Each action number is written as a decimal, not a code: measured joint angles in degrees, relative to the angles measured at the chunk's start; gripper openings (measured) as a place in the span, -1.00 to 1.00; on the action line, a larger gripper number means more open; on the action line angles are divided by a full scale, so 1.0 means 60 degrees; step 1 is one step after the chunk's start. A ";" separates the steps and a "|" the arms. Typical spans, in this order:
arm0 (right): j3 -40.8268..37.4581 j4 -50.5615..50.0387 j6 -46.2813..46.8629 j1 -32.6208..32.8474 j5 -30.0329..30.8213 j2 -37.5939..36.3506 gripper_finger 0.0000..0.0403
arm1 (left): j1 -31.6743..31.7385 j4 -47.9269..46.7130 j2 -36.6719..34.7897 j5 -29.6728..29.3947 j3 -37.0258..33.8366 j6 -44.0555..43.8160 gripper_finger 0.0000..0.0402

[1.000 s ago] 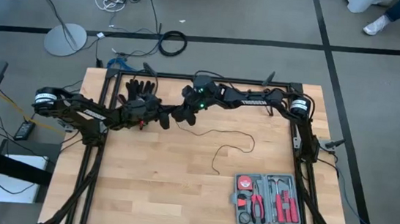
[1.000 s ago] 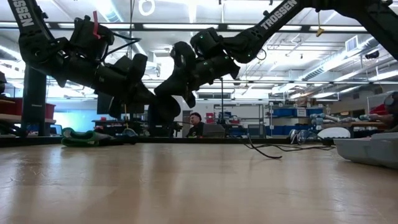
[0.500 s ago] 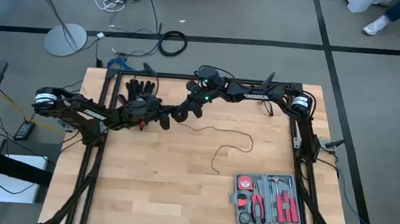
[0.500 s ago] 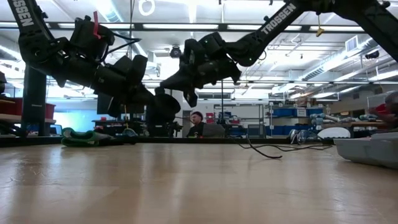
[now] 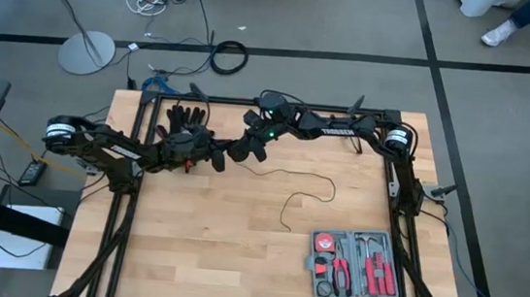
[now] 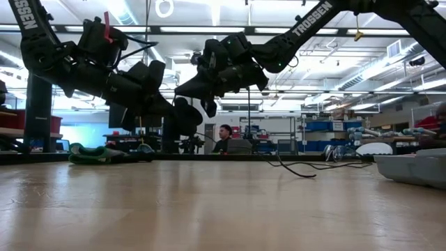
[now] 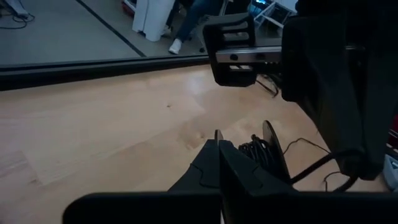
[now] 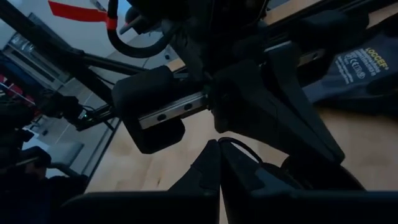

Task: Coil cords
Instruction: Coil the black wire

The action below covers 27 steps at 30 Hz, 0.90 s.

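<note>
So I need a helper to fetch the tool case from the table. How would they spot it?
Start from the wooden table in the high view and go to the corner below the right arm's base, away from both grippers. The tool case lies open there: a grey tray holding red-handled tools, the only boxed thing, apart from the thin black cord.

From my low view I read "TROSSEN" in white capitals along the right arm (image 6: 311, 18), running up its slanting link near the ceiling lights; the same white lettering shows on the left arm (image 6: 26, 21) at the upper corner, where I can only make out the end of the word, "SSEN"; in my right wrist view a dark panel (image 8: 373, 62) carries a small white label starting "LOOCEE", with finer print beneath that I cannot read; nothing else is legible to me.
</note>
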 joint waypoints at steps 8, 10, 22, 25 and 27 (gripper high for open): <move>0.0004 0.0053 0.0085 0.0000 -0.0070 0.0000 -1.00 | 0.0000 0.0426 0.0000 -0.0419 -0.0004 0.0528 -1.00; 0.0004 0.0041 0.0085 0.0000 -0.0081 0.0000 -1.00 | 0.0000 0.0430 0.0003 -0.0422 -0.0004 0.0765 -1.00; 0.0007 -0.0424 0.0342 -0.0438 -0.0599 0.0000 -1.00 | 0.0000 0.0170 0.0007 -0.0058 -0.0004 0.1226 -1.00; 0.0007 -0.0481 0.0619 -0.0596 -0.0790 0.0000 -1.00 | 0.0000 -0.0039 0.0007 -0.0041 0.0000 0.1077 -1.00; 0.0007 -0.0604 0.0647 -0.0693 -0.0827 0.0000 -1.00 | 0.0004 -0.0051 0.0007 0.0178 0.0000 0.0932 -1.00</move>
